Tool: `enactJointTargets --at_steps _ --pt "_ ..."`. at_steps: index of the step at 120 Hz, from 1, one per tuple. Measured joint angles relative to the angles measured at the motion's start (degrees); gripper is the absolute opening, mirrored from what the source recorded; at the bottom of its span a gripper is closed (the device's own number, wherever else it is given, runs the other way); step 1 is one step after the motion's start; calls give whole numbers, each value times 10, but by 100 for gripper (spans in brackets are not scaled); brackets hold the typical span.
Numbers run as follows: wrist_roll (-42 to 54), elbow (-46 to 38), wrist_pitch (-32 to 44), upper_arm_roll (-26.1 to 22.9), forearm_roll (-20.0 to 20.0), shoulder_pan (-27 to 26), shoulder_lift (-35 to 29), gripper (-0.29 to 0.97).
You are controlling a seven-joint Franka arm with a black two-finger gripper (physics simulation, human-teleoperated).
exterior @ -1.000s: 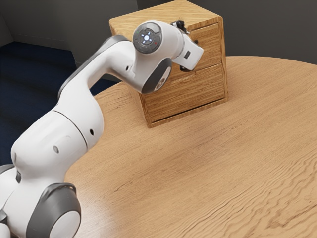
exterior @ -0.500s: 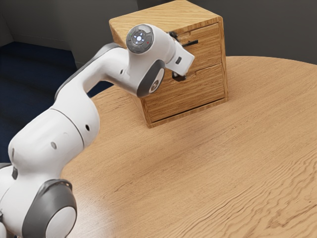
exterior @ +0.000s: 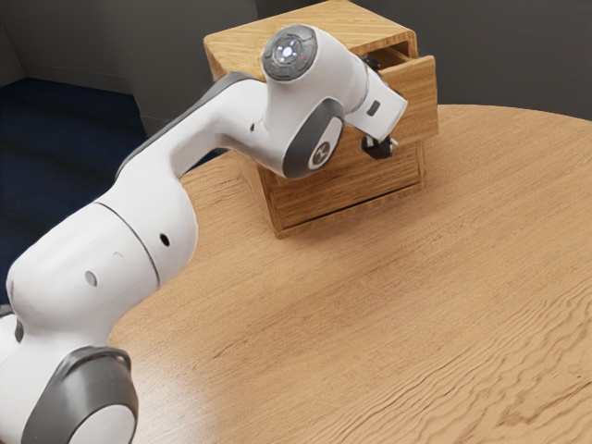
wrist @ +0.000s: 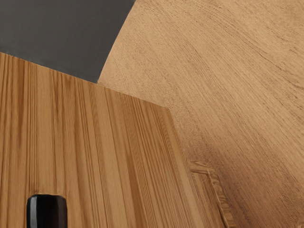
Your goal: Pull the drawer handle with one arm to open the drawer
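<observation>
Pulling straight is what matters at the claw [exterior: 387,100], which sits close against the face of the top drawer [exterior: 424,92]. You cannot tell from either view whether it is clamped on the handle or standing apart, since the white hand covers that spot. In the wrist view a dark rounded piece [wrist: 46,211] lies against the drawer front [wrist: 95,156]; it may be the handle, but that is not certain.

Keep the draw in line with the drawer's own travel, square out from the cabinet [exterior: 342,20]. Lifting or drifting sideways would likely make the drawer bind or let the handle slip away. Go at an even pace, because a jerk could drag the whole cabinet across the table [exterior: 444,277].

The drawer stands partly out, with its front proud of the lower drawer [exterior: 370,176], so you are probably midway through the pull.

Half a second ago it was flush with the cabinet and the handle showed bare. The hand has since travelled toward the exterior view's right.
</observation>
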Motion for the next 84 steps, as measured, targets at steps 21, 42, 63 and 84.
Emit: enactJointTargets --at_steps 21,42,63,84 --pt "4 -21 -28 -8 8 -115 -53 66" --pt "8 -19 -100 4 58 -130 -183 67" --pt "11 -19 -316 38 56 -107 -298 68" --pt "13 -23 -480 -36 44 -134 -325 68"
